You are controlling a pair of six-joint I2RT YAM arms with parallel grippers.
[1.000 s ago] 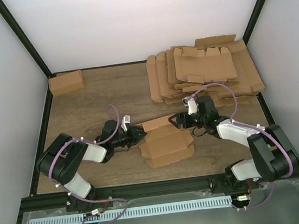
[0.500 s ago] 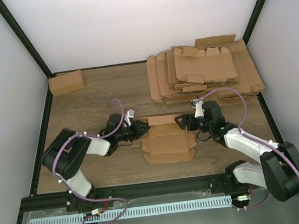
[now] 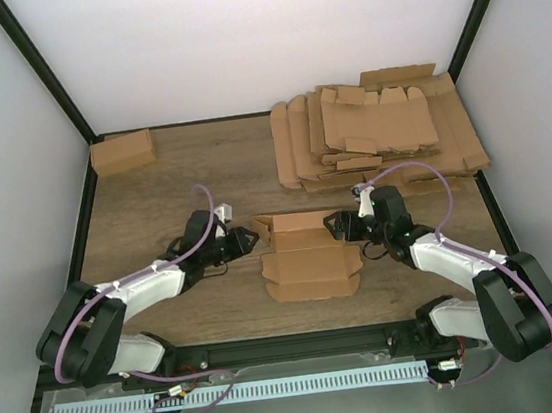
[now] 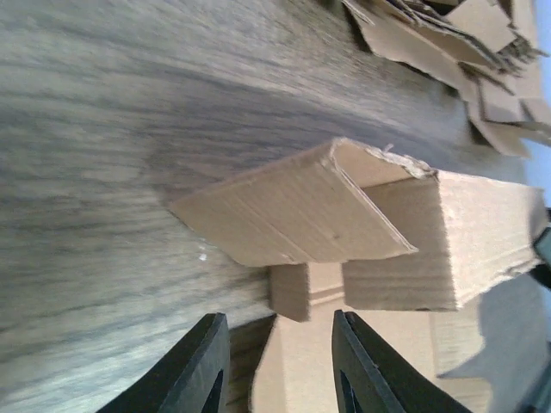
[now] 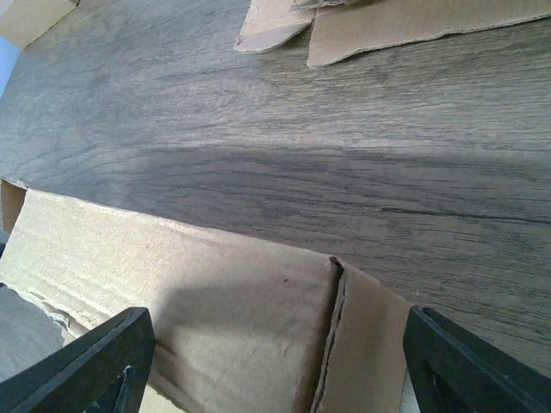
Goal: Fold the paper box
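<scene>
The wood-grain table (image 3: 183,188) carries, at its far right, a large heap of overlapping brown cardboard sheets (image 3: 377,129). The paper box (image 3: 308,263) lies near the middle of the table, closer to the near edge and just in front of the heap. It is a single plain brown die-cut piece, partly formed. Its near panel lies flat with tabs at the corners, its far wall stands up, and an end flap at the left is bent outward. The cut edges are ragged. The left gripper (image 3: 248,238) sits just beside the box's left end, its fingers parted and facing that flap, clamping nothing. The right gripper (image 3: 331,226) sits at the far right corner of the box, jaws spread wide over the raised wall, with no grip visible. A small closed carton (image 3: 122,152) rests in the far left corner.
</scene>
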